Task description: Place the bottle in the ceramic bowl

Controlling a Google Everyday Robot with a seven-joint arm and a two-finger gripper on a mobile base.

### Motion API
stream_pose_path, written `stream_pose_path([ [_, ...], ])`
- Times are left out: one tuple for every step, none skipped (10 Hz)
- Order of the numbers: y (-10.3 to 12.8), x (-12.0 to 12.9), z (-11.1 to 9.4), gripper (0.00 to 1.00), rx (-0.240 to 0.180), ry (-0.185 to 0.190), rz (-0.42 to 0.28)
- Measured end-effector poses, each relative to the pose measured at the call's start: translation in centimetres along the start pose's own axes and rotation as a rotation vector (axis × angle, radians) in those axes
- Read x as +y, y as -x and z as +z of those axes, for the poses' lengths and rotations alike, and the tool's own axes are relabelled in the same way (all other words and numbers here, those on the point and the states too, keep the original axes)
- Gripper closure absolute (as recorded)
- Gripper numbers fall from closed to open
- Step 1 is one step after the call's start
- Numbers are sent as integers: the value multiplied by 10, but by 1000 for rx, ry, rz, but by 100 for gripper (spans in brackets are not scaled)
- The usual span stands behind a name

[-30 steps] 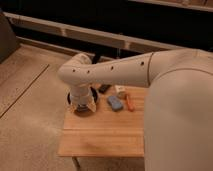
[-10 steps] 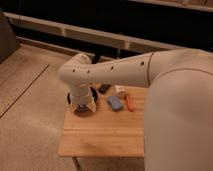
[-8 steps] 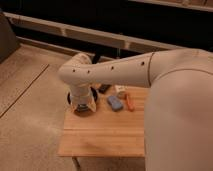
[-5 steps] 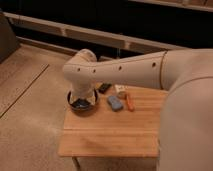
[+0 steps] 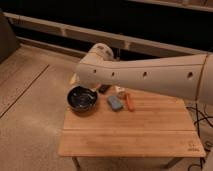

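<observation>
claw [image 5: 75, 80]: mostly hidden under the arm [image 5: 150, 75], at the ceramic bowl's [image 5: 82, 98] far rim
claw state: part open
ceramic bowl: counter's [image 5: 130, 135] far left corner
bottle: place cannot be told

Nothing legible appears anywhere. A tiny dark mark [image 5: 190, 146] sits near the surface's [image 5: 150, 131] near right corner, too small to read. The end effector, mostly hidden behind the arm [image 5: 150, 75] by the far left corner, shows no lettering.
</observation>
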Motion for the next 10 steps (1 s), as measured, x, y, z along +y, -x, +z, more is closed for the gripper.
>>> stream_pose_path([
  [3, -3, 2, 35, -3, -15, -3],
  [25, -26, 3, 35, -29, -67, 5],
  [44, -47, -1, 35, -53, -110, 3],
  [65, -69, -5, 35, -83, -160, -11],
  [81, -81, -8, 35, -103, -192, -30],
  [100, -93, -7, 35, -124, -221, -58],
  [110, -99, -3, 35, -131, -225, -69],
  [119, -107, 9, 35, -122, -220, -64],
  [124, -117, 24, 35, -104, -218, -43],
  [129, -126, 35, 35, -86, -219, -24],
])
